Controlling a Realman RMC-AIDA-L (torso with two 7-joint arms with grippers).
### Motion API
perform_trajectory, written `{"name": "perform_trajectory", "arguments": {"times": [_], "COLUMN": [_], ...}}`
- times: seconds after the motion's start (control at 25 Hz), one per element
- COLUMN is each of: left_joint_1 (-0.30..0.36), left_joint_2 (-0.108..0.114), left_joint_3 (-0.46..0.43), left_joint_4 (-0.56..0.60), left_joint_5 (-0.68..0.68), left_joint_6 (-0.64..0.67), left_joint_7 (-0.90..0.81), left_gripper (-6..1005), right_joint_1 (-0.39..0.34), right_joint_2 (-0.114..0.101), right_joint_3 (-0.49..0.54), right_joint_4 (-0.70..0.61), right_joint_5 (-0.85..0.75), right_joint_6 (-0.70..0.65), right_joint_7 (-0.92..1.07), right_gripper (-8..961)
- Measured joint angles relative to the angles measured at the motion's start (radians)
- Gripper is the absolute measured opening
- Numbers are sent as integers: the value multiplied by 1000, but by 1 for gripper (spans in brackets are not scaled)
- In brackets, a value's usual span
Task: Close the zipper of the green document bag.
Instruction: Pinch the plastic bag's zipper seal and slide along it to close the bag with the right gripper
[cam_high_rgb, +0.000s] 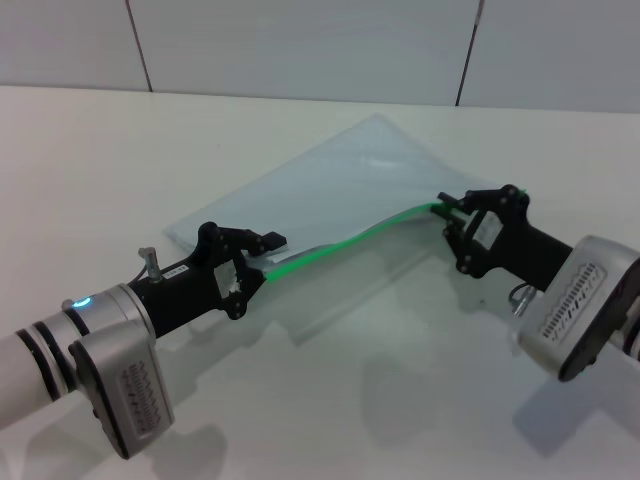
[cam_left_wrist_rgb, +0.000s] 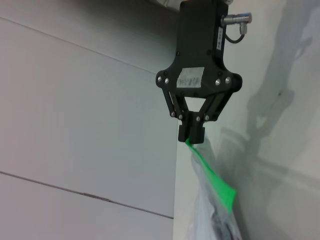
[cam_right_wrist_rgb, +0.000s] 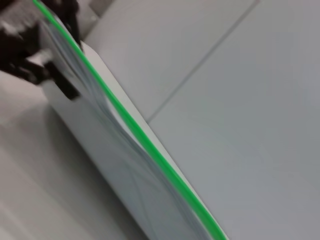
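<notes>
The green document bag lies slanted on the white table, its near long edge raised. Along that edge runs the bright green zipper, sagging a little between both grippers. My left gripper is shut on the zipper's left end. My right gripper is shut on its right end. The left wrist view shows the right gripper pinching the green strip. In the right wrist view the zipper leads to the left gripper. I cannot make out the slider.
The white table stretches around the bag. A tiled wall rises behind the table's far edge. Both arms reach in from the near side, left and right of the bag.
</notes>
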Motion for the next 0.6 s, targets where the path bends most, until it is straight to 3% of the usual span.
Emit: {"name": "perform_trajectory", "arguments": {"times": [0.6], "left_joint_1": [-3], "left_joint_2": [0], "left_joint_3": [0], "left_joint_4": [0], "left_joint_5": [-2], "left_joint_6": [-3], "left_joint_7": [0], "left_gripper": [95], "right_joint_1": [-23], "right_joint_2": [-2], "right_joint_3": [171], "right_joint_4": [-68], "right_joint_5": [0], "right_joint_6": [65], "right_joint_7": [11], "right_gripper": [83]}}
